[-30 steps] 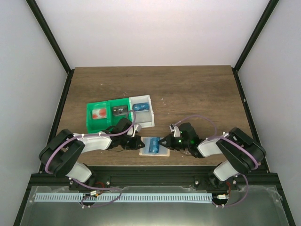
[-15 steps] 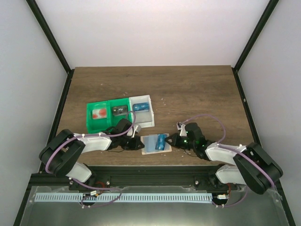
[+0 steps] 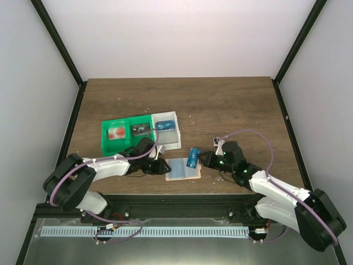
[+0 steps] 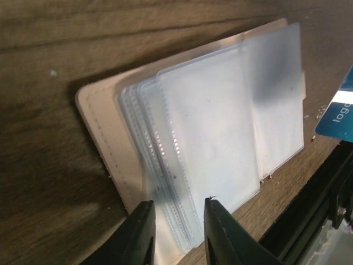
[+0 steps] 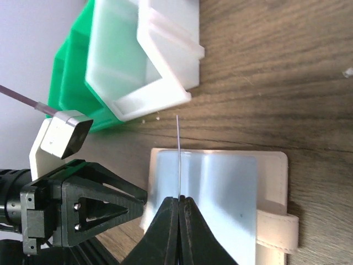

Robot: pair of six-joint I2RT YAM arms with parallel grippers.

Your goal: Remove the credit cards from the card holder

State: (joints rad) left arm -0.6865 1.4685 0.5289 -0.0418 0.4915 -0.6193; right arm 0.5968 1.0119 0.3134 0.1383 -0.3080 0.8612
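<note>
The tan card holder [image 3: 182, 170] lies open near the table's front edge, its clear sleeves [image 4: 209, 138] fanned out. My right gripper [image 3: 203, 159] is shut on a blue credit card [image 3: 193, 157], which it holds just above the holder's right side. In the right wrist view that card [image 5: 178, 154] shows edge-on in the shut jaws [image 5: 180, 197]. My left gripper [image 4: 177, 212] is at the holder's left edge. Its fingers [image 4: 140, 232] stand a little apart over the sleeve edges. A pale card with red circles [image 3: 115, 133] lies in the green tray.
The green compartment tray [image 3: 103, 139] and the translucent white box [image 3: 177, 134] stand behind the left gripper, each with cards inside. The table's front edge and black rail [image 3: 176, 199] run close below the holder.
The right gripper has drawn the blue card out of the holder, up and to the right. The left gripper's jaws, shut before, have parted a little.
</note>
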